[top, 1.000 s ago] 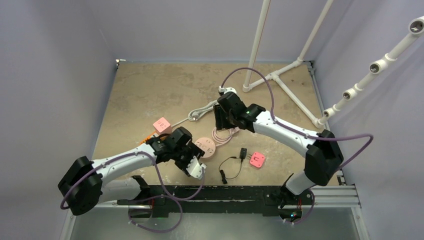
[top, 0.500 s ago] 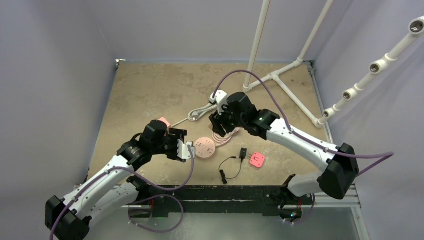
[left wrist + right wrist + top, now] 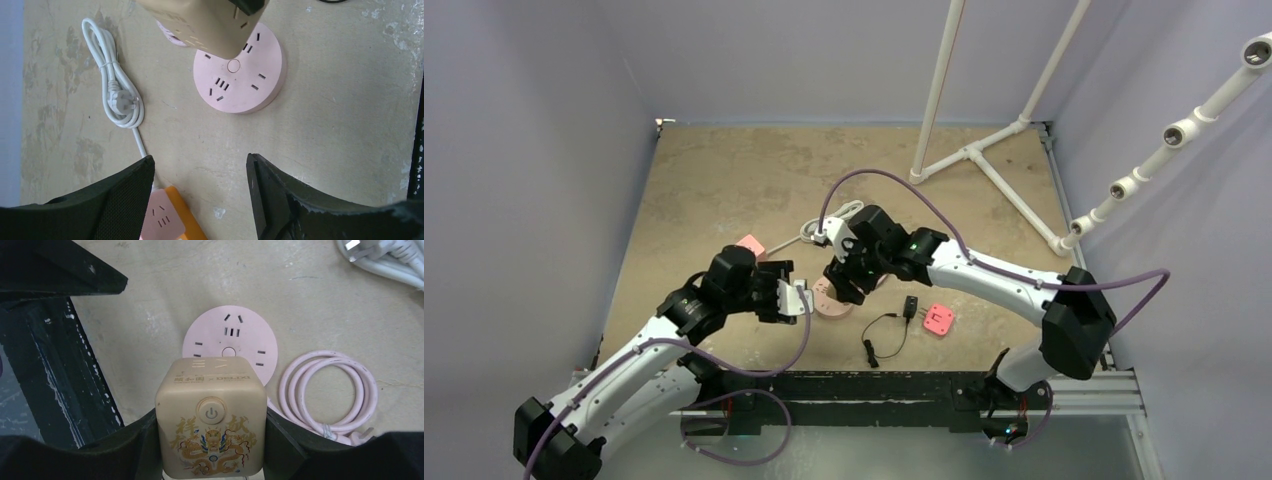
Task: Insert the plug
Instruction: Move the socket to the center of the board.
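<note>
A round pink socket disc [image 3: 827, 301] lies flat on the table, and also shows in the left wrist view [image 3: 240, 80] and the right wrist view [image 3: 230, 347]. My right gripper [image 3: 844, 274] is shut on a beige cube plug [image 3: 210, 427] with a power button and a dragon print. It holds the cube above the disc's right part. The cube shows at the top of the left wrist view [image 3: 210, 22]. My left gripper [image 3: 797, 298] is open and empty, just left of the disc.
A pink cube socket on an orange block [image 3: 748, 246] lies by the left gripper [image 3: 162, 215]. A coiled white cable [image 3: 829, 218] lies behind. A pink coiled cord [image 3: 327, 390] is beside the disc. A black adapter [image 3: 910, 307] and a pink square plug [image 3: 938, 319] lie to the right.
My right arm has carried the beige cube left and nearer, from over the pink cord to above the round disc. My left arm swung out earlier and now holds still beside the disc.
</note>
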Controlling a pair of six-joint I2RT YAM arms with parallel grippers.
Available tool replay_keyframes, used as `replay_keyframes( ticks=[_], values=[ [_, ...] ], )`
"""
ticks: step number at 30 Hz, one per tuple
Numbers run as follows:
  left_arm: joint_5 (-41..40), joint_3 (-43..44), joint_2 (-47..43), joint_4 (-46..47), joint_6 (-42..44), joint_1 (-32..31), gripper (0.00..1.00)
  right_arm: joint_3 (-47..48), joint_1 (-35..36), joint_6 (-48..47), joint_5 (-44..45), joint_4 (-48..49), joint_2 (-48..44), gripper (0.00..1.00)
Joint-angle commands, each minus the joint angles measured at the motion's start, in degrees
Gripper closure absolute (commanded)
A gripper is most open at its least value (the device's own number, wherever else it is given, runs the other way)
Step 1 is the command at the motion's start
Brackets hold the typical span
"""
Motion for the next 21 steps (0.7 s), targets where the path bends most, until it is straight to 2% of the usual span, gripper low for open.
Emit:
replay_keyframes(
  ticks=[1, 15, 21],
  values=[
    [-2.1, -1.4, -2.7, 4.0, -2.6, 0.3, 0.34, 3.6, 0.8, -1.7, -1.9, -0.5, 2.6, 1.00],
    [-1.4, -1.7, -2.2, 4.6, -1.5, 0.3, 0.35, 3.5, 1.1, -1.7, 1.0, -0.6, 4.6, 1.00],
    [-0.4, -2.0, -1.1, 6.5, -1.2, 0.3, 0.35, 8.2, 1.1, 1.9, 4.8, -2.8, 6.3, 1.00]
  ],
)
